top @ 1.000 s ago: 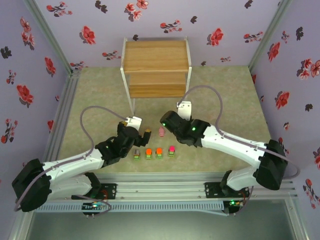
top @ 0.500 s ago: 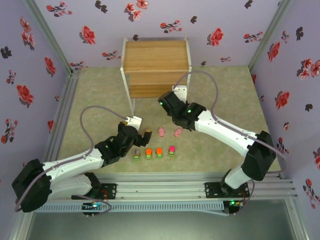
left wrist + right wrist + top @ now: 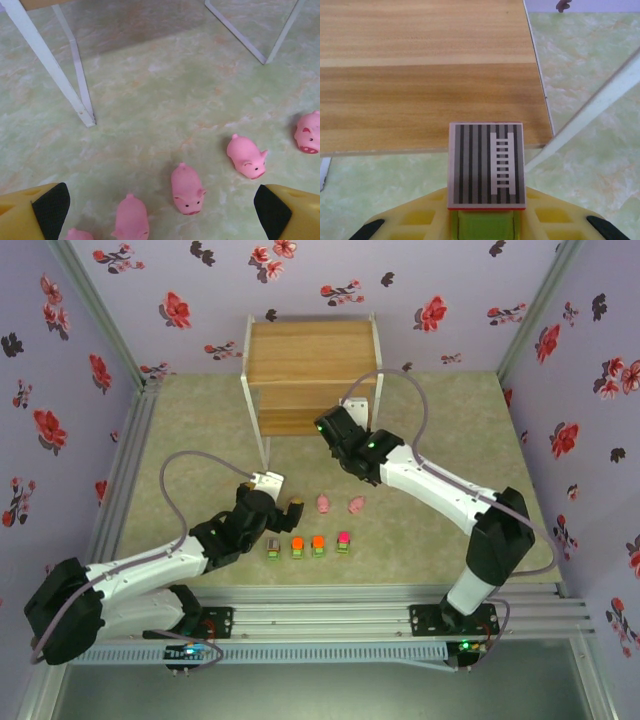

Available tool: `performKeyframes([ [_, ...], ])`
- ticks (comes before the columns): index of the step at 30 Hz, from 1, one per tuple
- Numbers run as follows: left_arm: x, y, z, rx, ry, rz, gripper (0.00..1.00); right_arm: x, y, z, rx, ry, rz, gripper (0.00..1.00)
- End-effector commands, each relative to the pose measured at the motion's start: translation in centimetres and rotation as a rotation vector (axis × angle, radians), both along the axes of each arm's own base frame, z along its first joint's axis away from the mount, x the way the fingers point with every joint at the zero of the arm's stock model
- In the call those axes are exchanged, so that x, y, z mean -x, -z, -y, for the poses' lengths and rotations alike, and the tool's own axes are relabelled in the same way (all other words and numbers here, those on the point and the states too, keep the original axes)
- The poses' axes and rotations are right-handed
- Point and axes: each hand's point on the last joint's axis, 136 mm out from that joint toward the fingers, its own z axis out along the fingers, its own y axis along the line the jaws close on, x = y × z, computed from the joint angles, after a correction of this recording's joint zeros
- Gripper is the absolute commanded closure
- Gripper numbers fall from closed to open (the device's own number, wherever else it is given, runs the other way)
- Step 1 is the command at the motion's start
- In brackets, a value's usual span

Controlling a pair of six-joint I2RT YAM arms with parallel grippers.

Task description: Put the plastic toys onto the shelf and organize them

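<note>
Right gripper (image 3: pixel 485 226) is clamped on a grey-striped block (image 3: pixel 486 164) at the near edge of the shelf (image 3: pixel 420 75); left gripper (image 3: pixel 161 211) is held wide open, empty, over pink pigs (image 3: pixel 187 190).

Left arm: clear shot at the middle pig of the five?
Probably yes: the left gripper is open, the middle pig lies between its fingers, and nothing covers it. Neighbouring pigs lie apart.

Pink pigs (image 3: pixel 187 189), a grey-striped block (image 3: pixel 486 165) with green base, light brown shelf (image 3: pixel 420 75).
</note>
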Motion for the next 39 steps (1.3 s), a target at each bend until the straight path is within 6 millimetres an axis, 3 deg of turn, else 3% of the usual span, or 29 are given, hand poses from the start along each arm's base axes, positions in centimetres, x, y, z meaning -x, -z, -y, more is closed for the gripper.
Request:
performKeyframes([
  [1,-0.6,-0.6,0.3,0.033,-0.013,0.006,0.01,-1.5,-1.3,-0.6,-0.02,-0.01,0.039,0.96],
  [14,-0.7,-0.5,0.2,0.026,-0.017,-0.001,0.01,-3.9,-0.7,-1.3,-0.008,0.013,0.059,0.95],
  [39,-0.8,-0.4,0.4,0.021,-0.012,-0.003,0.01,-6.6,1.5,-0.1,0.052,0.059,0.053,0.95],
])
